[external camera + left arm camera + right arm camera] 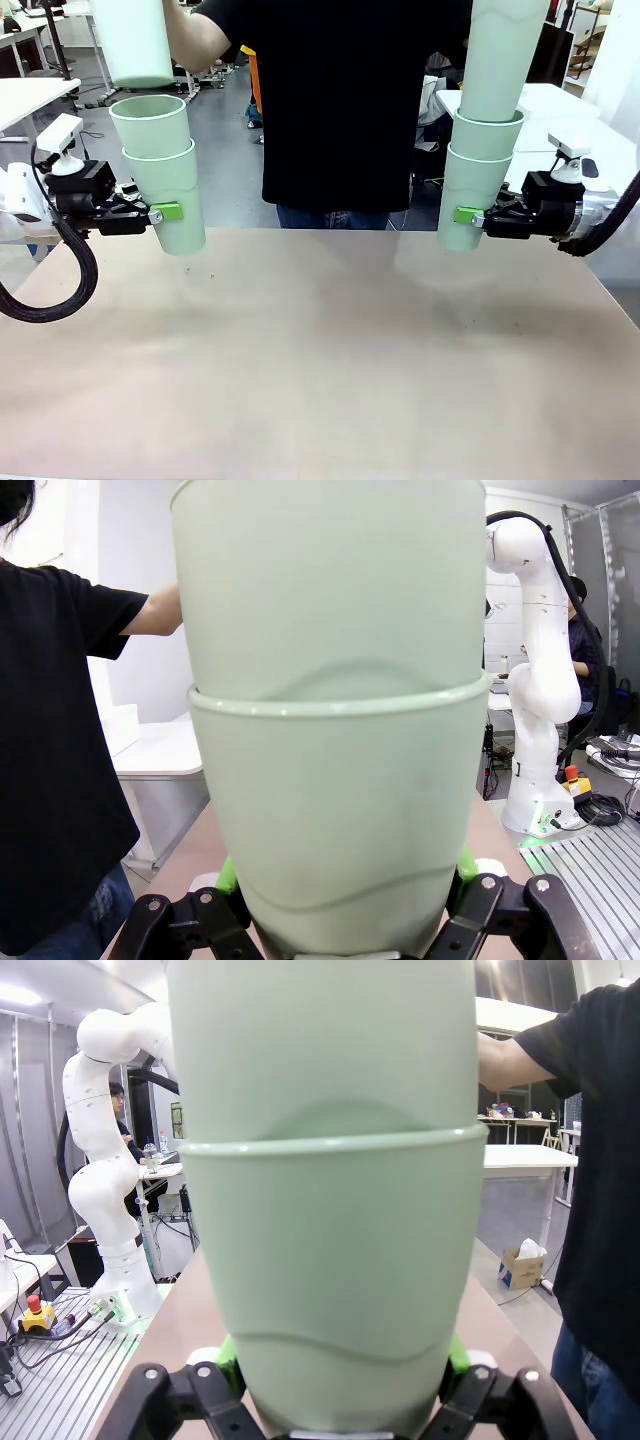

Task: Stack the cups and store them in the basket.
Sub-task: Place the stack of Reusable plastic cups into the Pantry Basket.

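My left gripper [170, 213] is shut on the lower of two nested mint-green cups [165, 185], held upright above the table's far left. The person's hand holds another cup [140, 40] just above that stack. At the far right, my right gripper [462, 215] is shut on the bottom cup of a second upright stack [480, 185]. The person's other hand holds a third cup [505, 50] with its base inside that stack's top cup. The left stack [335, 730] and the right stack [330, 1210] show up close between green pads [228, 875] [228, 1352]. The basket is out of view.
The person in a black shirt [350, 100] stands at the far edge, between the two stacks, with both arms raised. The bare tan table [320, 350] stretches from the grippers to the near edge. White tables stand in the room behind.
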### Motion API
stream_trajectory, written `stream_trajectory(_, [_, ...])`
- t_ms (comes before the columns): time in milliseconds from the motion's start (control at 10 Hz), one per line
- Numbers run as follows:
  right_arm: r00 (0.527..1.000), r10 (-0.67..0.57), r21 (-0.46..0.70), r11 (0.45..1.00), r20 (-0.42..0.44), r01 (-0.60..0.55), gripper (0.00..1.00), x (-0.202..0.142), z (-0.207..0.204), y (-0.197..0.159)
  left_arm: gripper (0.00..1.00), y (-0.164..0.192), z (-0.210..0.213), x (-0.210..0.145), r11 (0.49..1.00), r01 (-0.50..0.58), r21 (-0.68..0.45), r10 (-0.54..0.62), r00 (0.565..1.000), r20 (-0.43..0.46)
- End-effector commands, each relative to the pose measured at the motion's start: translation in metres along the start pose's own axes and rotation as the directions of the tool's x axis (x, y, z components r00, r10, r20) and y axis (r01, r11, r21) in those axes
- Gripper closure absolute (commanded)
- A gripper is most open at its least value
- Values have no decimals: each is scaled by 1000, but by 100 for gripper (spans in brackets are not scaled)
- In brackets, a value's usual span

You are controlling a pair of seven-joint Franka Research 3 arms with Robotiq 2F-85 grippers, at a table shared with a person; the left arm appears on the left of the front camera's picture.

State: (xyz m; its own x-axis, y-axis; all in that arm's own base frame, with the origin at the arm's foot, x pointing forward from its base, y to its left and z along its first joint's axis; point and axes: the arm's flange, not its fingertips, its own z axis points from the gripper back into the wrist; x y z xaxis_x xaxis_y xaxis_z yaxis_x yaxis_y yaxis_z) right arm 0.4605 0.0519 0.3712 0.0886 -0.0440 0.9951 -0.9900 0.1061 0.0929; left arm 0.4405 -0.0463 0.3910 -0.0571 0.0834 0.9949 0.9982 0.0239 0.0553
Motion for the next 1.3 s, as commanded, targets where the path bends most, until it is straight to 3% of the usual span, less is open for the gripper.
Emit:
stream_trajectory(0, [1000, 8, 2, 1000, -1, -8, 16, 4, -1, 1, 15, -1, -1, 5, 1000, 0, -2, 0, 1000, 4])
stream_trajectory(1200, [1000, 8, 2, 1000, -1, -8, 16, 4, -1, 1, 15, -1, -1, 5, 1000, 0, -2, 0, 1000, 4])
